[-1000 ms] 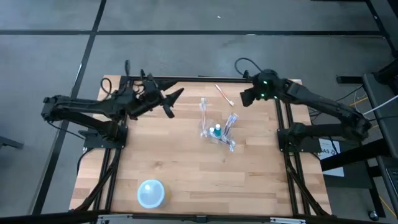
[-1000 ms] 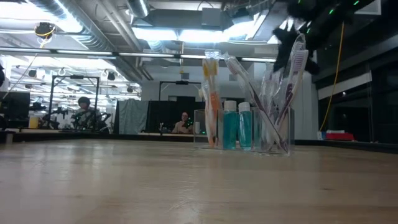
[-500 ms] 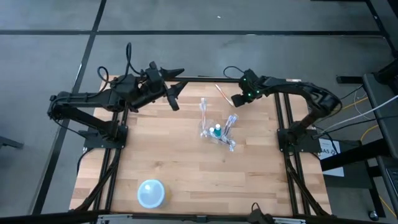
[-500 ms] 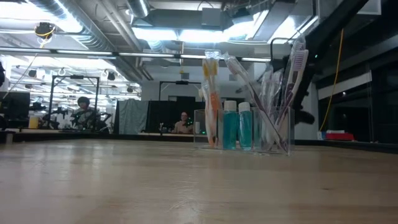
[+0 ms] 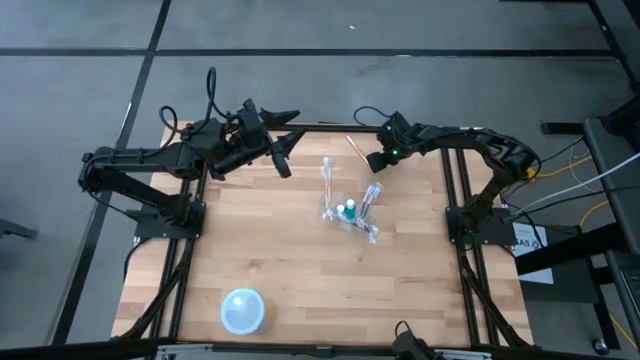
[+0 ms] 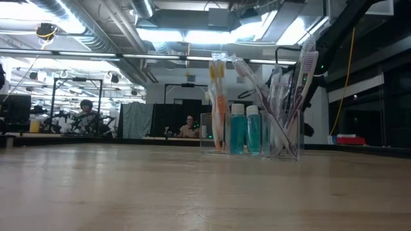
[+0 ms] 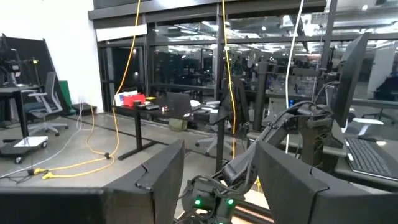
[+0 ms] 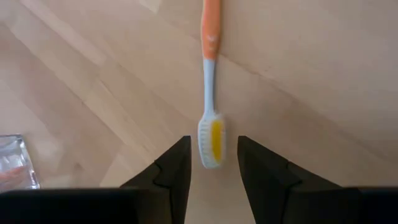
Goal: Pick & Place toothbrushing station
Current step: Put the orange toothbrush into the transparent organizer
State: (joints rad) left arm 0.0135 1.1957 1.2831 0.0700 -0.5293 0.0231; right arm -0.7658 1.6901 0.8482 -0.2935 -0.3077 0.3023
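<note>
Orange and white, a loose toothbrush [image 8: 209,81] lies flat on the wooden table [image 5: 300,260] near its far edge. The right gripper [image 8: 211,163] sits low over its bristle end, fingers apart, one each side. The left gripper [image 5: 283,143] waits open near the far edge. The clear cup [image 5: 347,212] of brushes stands mid-table.

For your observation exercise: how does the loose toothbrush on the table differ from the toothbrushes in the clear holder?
The loose toothbrush lies flat on the bare wood; the held toothbrushes stand upright or lean. It lies alone, near the right gripper; they crowd beside two teal bottles. All have thin pale necks.
</note>
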